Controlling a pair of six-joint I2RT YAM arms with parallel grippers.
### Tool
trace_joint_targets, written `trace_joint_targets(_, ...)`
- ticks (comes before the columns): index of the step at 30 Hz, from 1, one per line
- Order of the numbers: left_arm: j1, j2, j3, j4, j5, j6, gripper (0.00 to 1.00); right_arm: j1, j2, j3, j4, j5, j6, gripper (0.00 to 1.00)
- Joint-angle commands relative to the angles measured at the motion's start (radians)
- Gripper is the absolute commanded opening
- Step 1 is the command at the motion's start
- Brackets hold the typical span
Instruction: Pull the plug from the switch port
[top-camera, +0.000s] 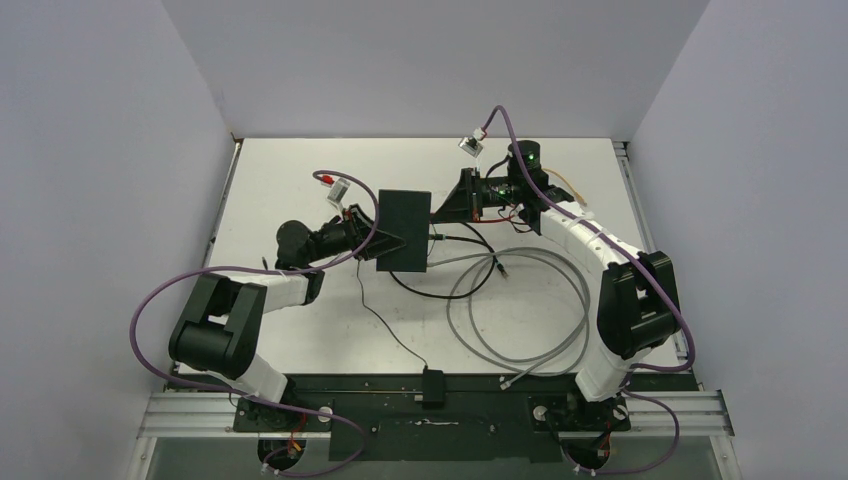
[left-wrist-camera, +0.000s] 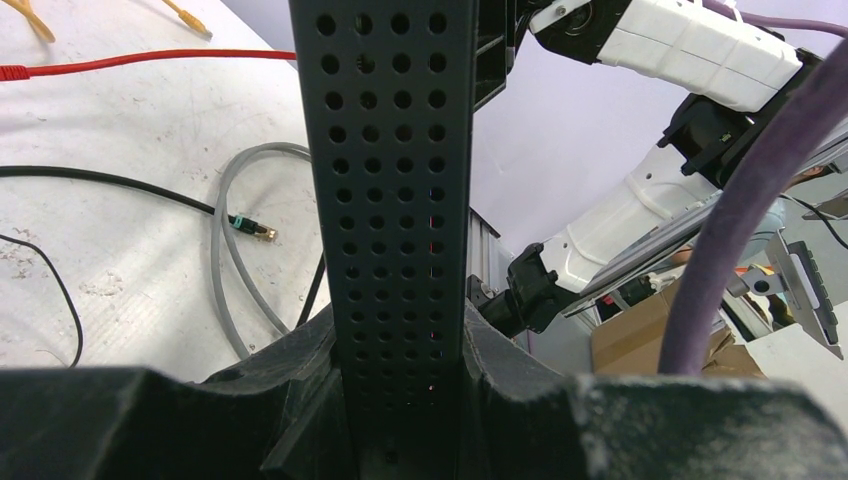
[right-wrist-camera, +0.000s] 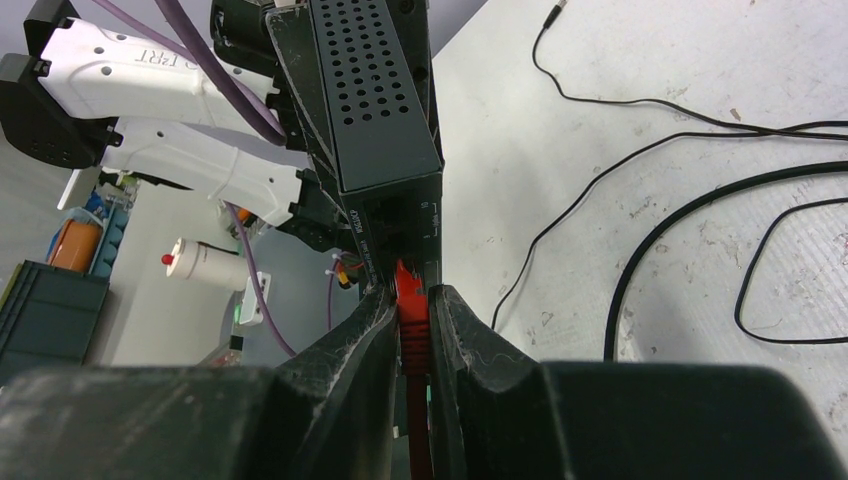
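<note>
As the top camera looked down, the switch (top-camera: 403, 230) sat mid-table between both tools. The left gripper (top-camera: 377, 240) met its left edge and the right gripper (top-camera: 441, 210) its right edge, with a grey cable (top-camera: 525, 300) looped on the table (top-camera: 290, 190) nearer the bases. At the left wrist, the switch's perforated side stood upright between the fingers (left-wrist-camera: 295, 390), which clamped it from either side. At the right wrist, a red plug (right-wrist-camera: 411, 305) was pinched between the closed-in fingertips (its tip touching the switch's port face), the switch lying straight ahead.
</note>
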Motion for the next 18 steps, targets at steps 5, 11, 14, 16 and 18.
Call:
trace_joint_targets(5,0.004,-0.046,0.048,0.086,-0.055,0.037,0.00,-0.016,-0.058,0.017,-0.008,0.021,-0.032,0.05)
trace_joint_targets(11,0.010,-0.058,0.040,0.074,-0.062,0.054,0.00,-0.033,-0.063,0.016,-0.057,0.023,-0.064,0.05)
trace_joint_targets(14,0.013,-0.064,0.037,0.060,-0.070,0.063,0.00,-0.043,-0.068,0.015,-0.079,0.025,-0.081,0.05)
trace_joint_targets(16,0.013,-0.067,0.033,0.061,-0.075,0.065,0.00,-0.050,-0.070,0.014,-0.089,0.026,-0.091,0.05)
trace_joint_targets(18,0.014,-0.070,0.032,0.059,-0.077,0.068,0.00,-0.055,-0.072,0.015,-0.100,0.026,-0.099,0.05)
